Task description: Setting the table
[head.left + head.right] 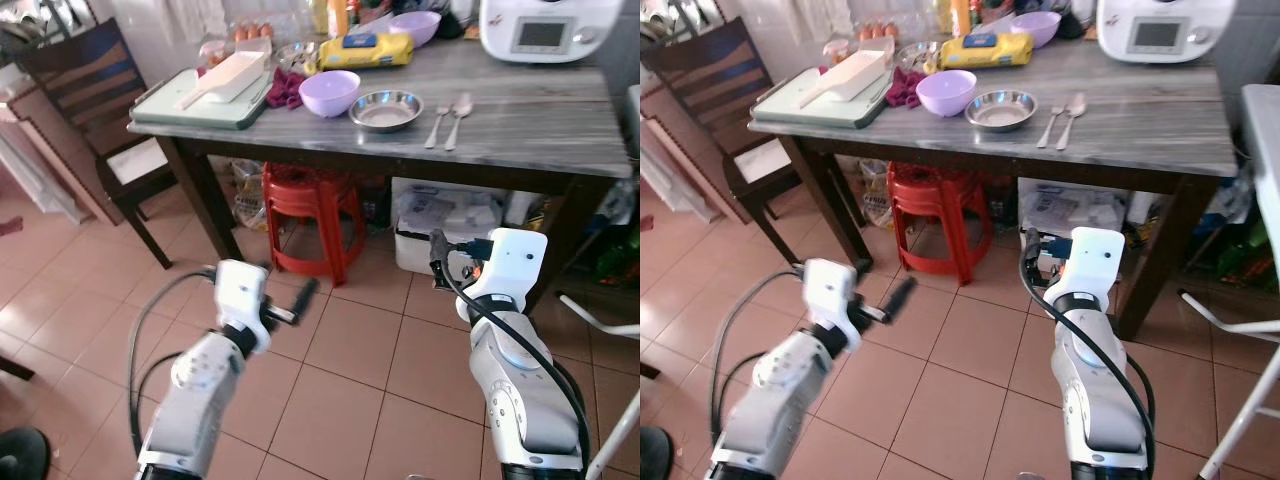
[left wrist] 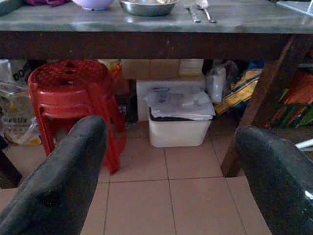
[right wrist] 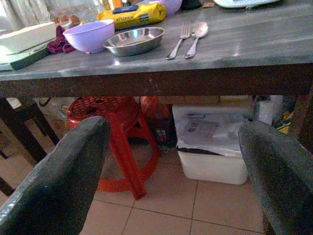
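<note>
Steel dish (image 1: pixel 386 109), fork (image 1: pixel 437 125) and spoon (image 1: pixel 458 120) wait upper centre on the table (image 1: pixel 540 135), while left gripper (image 1: pixel 290 305) and right gripper (image 1: pixel 441 262) hover low, fingers wide, ready to reach.

Floor: terracotta tiles (image 1: pixel 340 350) with dark grout. Grey wood-grain table (image 1: pixel 540 120) on dark legs stood at 12 o'clock. Under it, stacked red plastic stools (image 1: pixel 310 215) at 11 o'clock and a white lidded bin (image 1: pixel 440 235) at 1 o'clock. A dark wooden chair (image 1: pixel 85 85) stood at 10 o'clock beside the table's end. Even daylight; the space below the table was shaded.
</note>
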{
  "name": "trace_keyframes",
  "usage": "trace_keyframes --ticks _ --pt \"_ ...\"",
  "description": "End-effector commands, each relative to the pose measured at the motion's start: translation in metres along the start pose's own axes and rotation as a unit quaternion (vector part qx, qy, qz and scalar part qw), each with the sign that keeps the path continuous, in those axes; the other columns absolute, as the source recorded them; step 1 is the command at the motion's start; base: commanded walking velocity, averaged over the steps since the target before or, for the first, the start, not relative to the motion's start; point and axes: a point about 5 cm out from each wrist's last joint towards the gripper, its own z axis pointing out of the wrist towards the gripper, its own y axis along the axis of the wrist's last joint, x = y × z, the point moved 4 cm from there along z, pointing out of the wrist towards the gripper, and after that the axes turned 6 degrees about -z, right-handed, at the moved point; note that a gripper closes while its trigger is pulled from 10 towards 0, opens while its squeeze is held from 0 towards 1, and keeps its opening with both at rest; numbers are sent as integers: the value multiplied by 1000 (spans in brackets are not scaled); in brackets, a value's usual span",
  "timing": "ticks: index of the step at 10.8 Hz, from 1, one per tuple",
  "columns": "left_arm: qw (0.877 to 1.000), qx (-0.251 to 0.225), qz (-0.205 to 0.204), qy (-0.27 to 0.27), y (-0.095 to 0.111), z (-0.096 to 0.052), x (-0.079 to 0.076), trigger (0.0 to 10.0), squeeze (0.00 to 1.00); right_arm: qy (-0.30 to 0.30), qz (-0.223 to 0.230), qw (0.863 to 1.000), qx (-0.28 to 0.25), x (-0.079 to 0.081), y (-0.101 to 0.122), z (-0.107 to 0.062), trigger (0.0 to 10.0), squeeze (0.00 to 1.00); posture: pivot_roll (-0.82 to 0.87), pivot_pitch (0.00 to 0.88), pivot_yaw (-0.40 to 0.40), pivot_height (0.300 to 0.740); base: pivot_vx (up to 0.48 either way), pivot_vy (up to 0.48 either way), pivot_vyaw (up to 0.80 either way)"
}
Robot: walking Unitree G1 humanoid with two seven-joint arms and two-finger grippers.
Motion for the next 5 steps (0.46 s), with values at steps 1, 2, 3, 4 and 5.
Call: trace_keyframes --ticks 1,2,3,4,5 --pt "1000 -8 10 3 6 -1 4 10000 0 7 1 1000 6 5 -1 1 10000 0 -107 97 146 740 0 0 0" --pt "1000 -8 10 -1 6 -1 4 10000 0 7 1 1000 7 5 -1 1 10000 0 -109 97 145 740 0 -319 0" --pt "1000 -7 9 -4 6 -1 3 10000 0 7 1 1000 7 5 -2 1 10000 0 -109 97 145 740 0 -349 0" --pt "1000 -7 8 -5 5 -1 3 10000 0 6 1 1000 8 4 -2 1 10000 0 -108 97 146 740 0 -349 -644" --pt "1000 -6 8 -6 5 -2 3 10000 0 6 2 1000 9 5 -2 1 10000 0 -108 97 146 740 0 -307 -700"
